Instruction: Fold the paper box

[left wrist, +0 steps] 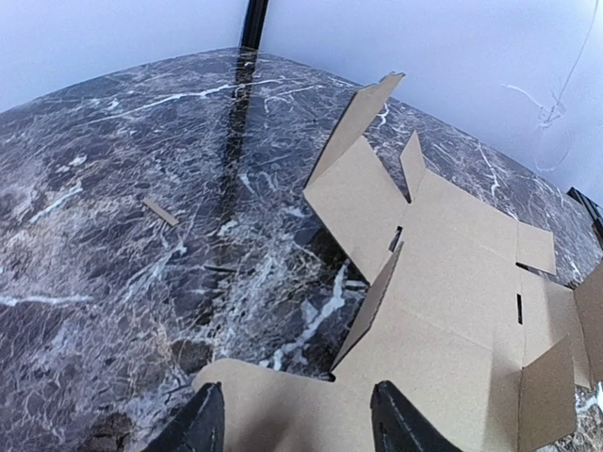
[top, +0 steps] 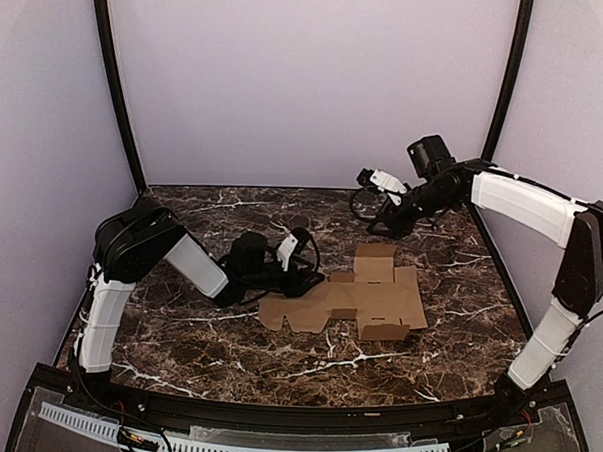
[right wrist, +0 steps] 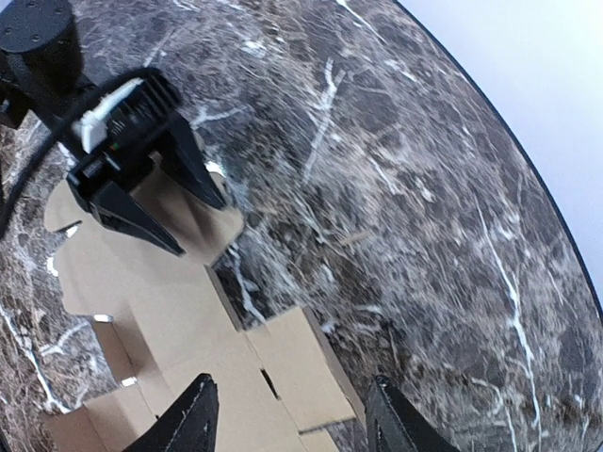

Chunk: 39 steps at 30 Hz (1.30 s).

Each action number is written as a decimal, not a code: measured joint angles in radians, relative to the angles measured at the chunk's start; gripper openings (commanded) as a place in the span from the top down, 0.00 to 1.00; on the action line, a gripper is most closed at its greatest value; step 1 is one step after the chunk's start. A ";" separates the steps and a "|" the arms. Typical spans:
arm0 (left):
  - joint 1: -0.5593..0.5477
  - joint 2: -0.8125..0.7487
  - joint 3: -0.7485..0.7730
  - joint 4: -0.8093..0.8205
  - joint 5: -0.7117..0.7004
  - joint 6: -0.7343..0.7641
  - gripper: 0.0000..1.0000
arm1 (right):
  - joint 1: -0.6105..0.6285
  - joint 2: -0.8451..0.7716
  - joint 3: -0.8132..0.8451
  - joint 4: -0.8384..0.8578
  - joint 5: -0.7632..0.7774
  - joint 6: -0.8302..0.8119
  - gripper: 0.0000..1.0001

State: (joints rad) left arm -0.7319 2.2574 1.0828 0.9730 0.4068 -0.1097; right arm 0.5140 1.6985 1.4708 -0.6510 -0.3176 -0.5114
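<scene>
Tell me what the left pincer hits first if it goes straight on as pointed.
The paper box: the left pincer, open, points low across the flat sheet, whose near edge lies right at its tips. Whether it would ride over or under is unclear.

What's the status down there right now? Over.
Left gripper open at the paper box edge. Right gripper open, empty, raised. Box unfolded on the table, some flaps up. Nothing blocking it.
</scene>
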 measured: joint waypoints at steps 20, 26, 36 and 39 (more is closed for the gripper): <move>-0.094 -0.208 -0.374 0.096 -0.392 -0.349 0.59 | -0.466 0.274 -0.225 -0.214 -0.388 0.129 0.43; -0.184 -0.237 -0.384 0.043 -0.480 -0.355 0.59 | -0.464 0.353 -0.158 -0.240 -0.497 0.136 0.44; -0.187 -0.239 -0.383 0.019 -0.540 -0.340 0.59 | -0.455 0.475 -0.044 -0.250 -0.640 0.196 0.52; -0.187 -0.239 -0.383 0.019 -0.546 -0.336 0.59 | -0.455 0.496 -0.022 -0.235 -0.652 0.219 0.64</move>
State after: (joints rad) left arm -0.9192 2.0182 0.7002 0.9916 -0.1390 -0.4454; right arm 0.0589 2.1941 1.4490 -0.8860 -0.9691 -0.2924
